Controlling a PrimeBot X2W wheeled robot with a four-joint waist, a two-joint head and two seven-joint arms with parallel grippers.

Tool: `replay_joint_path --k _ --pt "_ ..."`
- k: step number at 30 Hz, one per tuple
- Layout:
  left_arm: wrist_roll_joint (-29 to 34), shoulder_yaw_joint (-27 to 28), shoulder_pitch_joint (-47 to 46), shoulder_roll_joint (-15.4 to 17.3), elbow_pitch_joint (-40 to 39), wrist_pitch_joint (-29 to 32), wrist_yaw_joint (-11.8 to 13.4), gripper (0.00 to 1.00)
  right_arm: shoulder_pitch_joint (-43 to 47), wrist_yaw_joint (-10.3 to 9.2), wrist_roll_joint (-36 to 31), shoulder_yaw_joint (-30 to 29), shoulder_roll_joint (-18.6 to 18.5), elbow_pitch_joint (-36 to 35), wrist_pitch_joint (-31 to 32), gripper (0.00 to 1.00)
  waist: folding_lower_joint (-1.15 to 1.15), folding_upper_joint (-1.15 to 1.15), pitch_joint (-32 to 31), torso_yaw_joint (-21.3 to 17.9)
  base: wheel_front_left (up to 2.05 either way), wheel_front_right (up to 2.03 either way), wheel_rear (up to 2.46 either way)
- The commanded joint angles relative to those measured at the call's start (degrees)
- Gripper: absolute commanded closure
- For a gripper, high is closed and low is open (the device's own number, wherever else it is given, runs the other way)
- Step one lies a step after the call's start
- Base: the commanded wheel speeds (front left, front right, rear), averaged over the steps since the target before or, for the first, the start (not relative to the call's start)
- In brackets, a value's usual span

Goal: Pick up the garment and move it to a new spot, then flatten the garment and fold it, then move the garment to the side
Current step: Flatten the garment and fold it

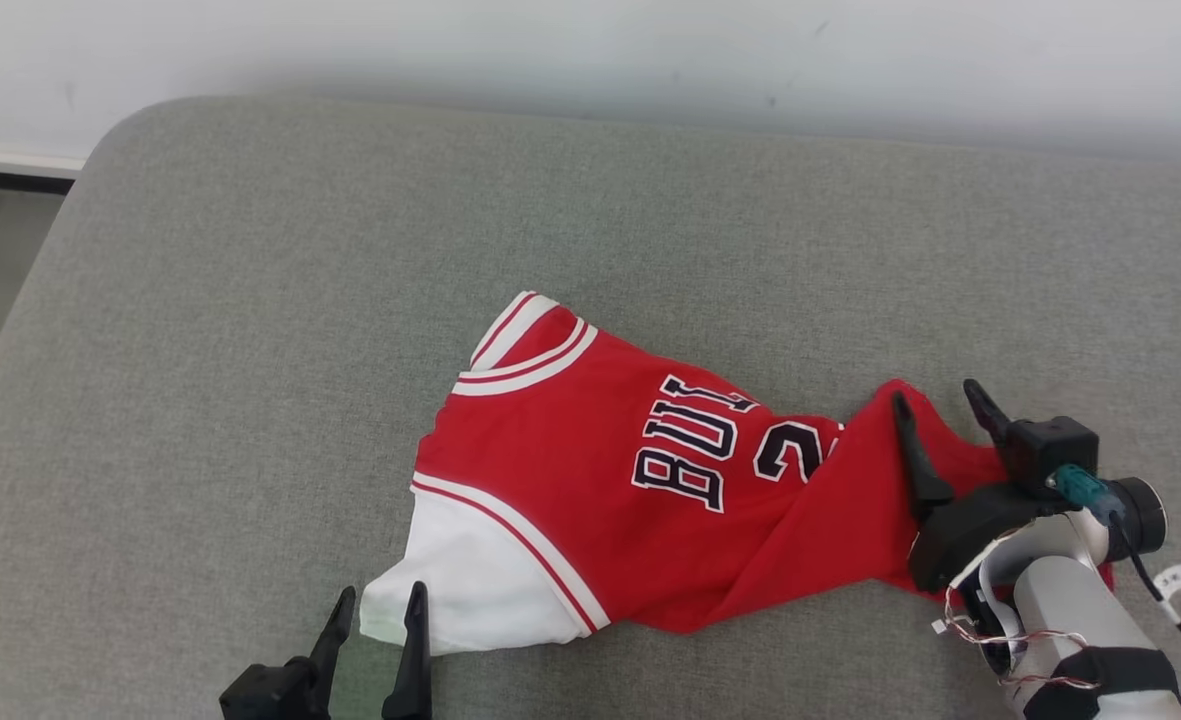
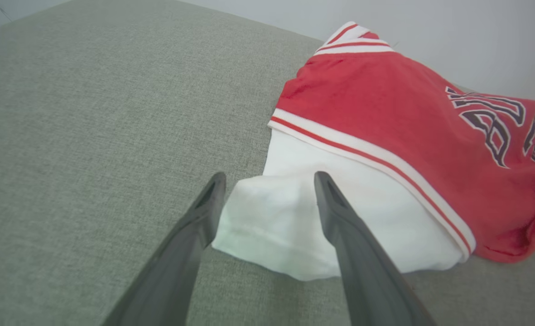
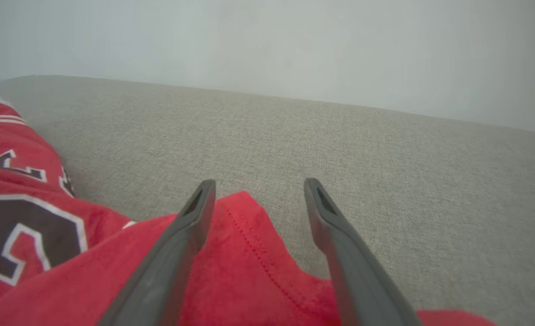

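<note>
Left hand (image 1: 382, 600) and right hand (image 1: 935, 395) both gape empty, astride opposite ends of the crumpled jersey (image 1: 590, 470) on the grey cushion (image 1: 250, 300) (white bit left, red corner right), so if either nips just one layer it'll prob. lift twisted.

The left gripper (image 1: 382, 592) and the right gripper (image 1: 935, 392) each have two long dark fingers that taper to thin tips. At the lower right, a pale grey forearm (image 1: 1055, 590) carries a black band (image 1: 1105, 675), thin red-and-white wires (image 1: 975, 628), a teal connector (image 1: 1080, 487) with a black cable (image 1: 1138, 562), and a white tag (image 1: 1178, 578).
</note>
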Motion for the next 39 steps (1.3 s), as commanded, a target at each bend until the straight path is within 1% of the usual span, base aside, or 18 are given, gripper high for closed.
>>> replay_joint_path --k 1,6,7,8,9,11,12,14,18,24,28,31,34,37,39 --pt "-0.18 -0.11 -0.59 0.02 -0.20 -0.18 0.31 0.00 -0.63 -0.16 0.40 0.79 -0.20 1.08 0.33 0.00 0.00 0.00 0.68 0.60 0.00 0.00 0.00" --pt "-0.42 -0.39 -1.05 0.03 -0.95 -0.18 0.92 0.00 -3.91 -0.17 2.53 4.84 -1.03 7.22 1.35 0.00 0.00 0.00 1.47 1.10 0.00 0.00 0.00" --pt "-0.36 -0.45 -1.11 0.02 -1.10 -0.18 0.91 0.00 -4.25 -0.17 2.81 5.51 -1.25 8.08 1.26 0.08 0.00 0.00 1.56 1.14 0.00 0.00 0.00" --pt "-0.26 -0.40 -1.12 0.03 -1.35 -0.18 0.96 0.00 -4.49 -0.17 3.25 6.13 -1.30 8.80 1.18 0.19 0.00 0.00 1.62 1.16 0.00 0.00 0.00" --pt "-0.04 -0.32 -1.17 0.03 -1.58 -0.18 1.08 0.00 -4.77 -0.17 3.63 6.61 -1.40 9.40 0.92 0.38 0.00 0.00 1.67 1.16 0.00 0.00 0.00" --pt "0.24 -0.15 -1.15 0.03 -2.07 -0.18 1.23 0.00 -5.25 -0.17 4.27 7.52 -1.68 10.35 0.56 0.84 0.00 0.00 1.78 1.13 0.00 0.00 0.00" --pt "0.39 -0.11 -1.07 0.03 -2.21 -0.18 1.29 0.00 -5.52 -0.17 4.39 7.91 -1.85 10.70 0.32 1.00 0.00 0.00 1.81 1.10 0.00 0.00 0.00" --pt "0.64 -0.03 -1.14 0.03 -2.61 -0.18 1.36 0.00 -6.26 -0.17 4.75 8.34 -2.16 10.77 -0.18 1.00 0.00 0.00 1.91 1.02 0.00 0.00 0.00" --pt "0.89 -0.01 -1.47 0.03 -2.96 -0.18 1.46 0.00 -8.43 -0.17 4.36 7.96 -3.11 8.72 -0.89 1.00 0.00 0.00 2.06 0.92 0.00 0.00 0.00" --pt "1.15 -0.59 -2.21 0.02 -2.64 -0.18 1.45 0.00 -12.96 -0.17 1.31 5.41 -4.85 -0.27 -0.83 1.00 0.00 0.00 2.14 1.21 0.00 0.00 0.00" --pt "1.19 -1.37 -2.50 0.04 -2.05 -0.18 1.33 0.00 -17.46 -0.17 -0.37 4.54 -5.02 -6.32 -0.84 1.00 0.00 0.00 1.86 1.89 0.00 0.00 0.00" --pt "1.20 -1.51 -2.33 0.03 -1.65 -0.18 1.33 0.00 -20.25 -0.17 -0.54 5.78 -4.99 -12.47 -0.79 1.00 0.00 0.00 1.43 2.19 0.00 0.00 0.00" --pt "1.16 -1.22 -1.73 0.03 -1.17 -0.18 1.40 0.00 -21.18 -0.17 0.44 7.48 -6.05 -19.58 -0.75 1.00 0.00 0.00 0.96 2.11 0.00 0.00 0.00" --pt "1.01 -0.65 -0.88 0.03 -0.90 -0.18 1.71 0.00 -17.74 -0.17 1.65 8.45 -7.03 -27.64 -0.75 1.00 0.00 0.00 0.32 1.37 0.00 0.00 0.00" --pt "0.85 -0.10 -0.57 0.02 -0.87 -0.17 1.78 0.00 -13.22 -0.17 2.53 8.25 -7.92 -30.96 -0.75 1.00 0.00 0.00 -0.03 0.35 0.00 0.00 0.00"
